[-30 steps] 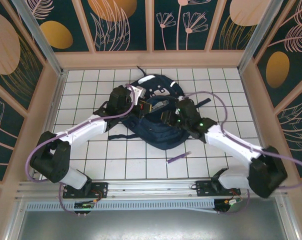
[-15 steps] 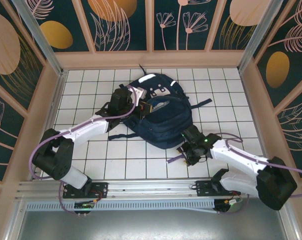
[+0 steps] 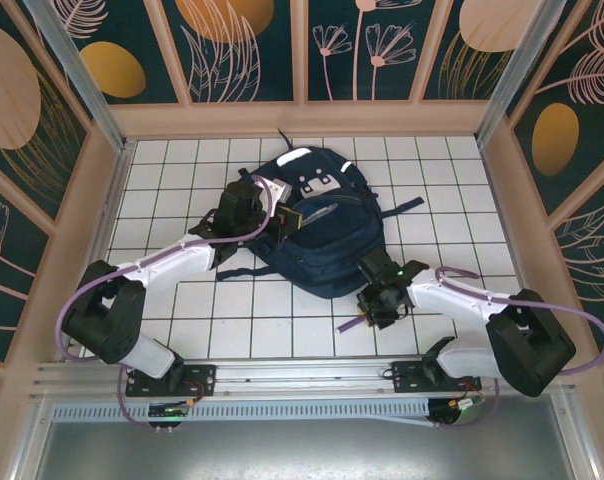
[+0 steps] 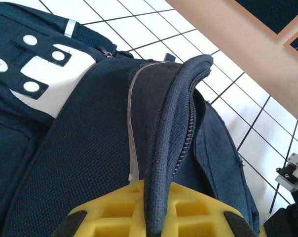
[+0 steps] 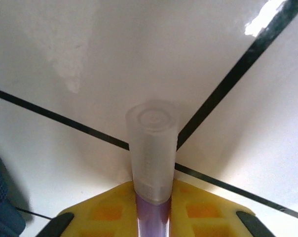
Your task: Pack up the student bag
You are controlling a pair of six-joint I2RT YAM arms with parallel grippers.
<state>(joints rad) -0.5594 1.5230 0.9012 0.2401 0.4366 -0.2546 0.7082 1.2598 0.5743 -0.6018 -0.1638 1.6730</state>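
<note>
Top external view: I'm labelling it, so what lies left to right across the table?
In order: left arm's shoulder → student bag → right arm's shoulder.

White arms [image 3: 172, 255], black joints [image 3: 102, 322], purple cables [image 3: 578, 314]

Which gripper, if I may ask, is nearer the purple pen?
Right: the right gripper is shut on the purple pen; the left gripper clamps the student bag, farther back.
</note>
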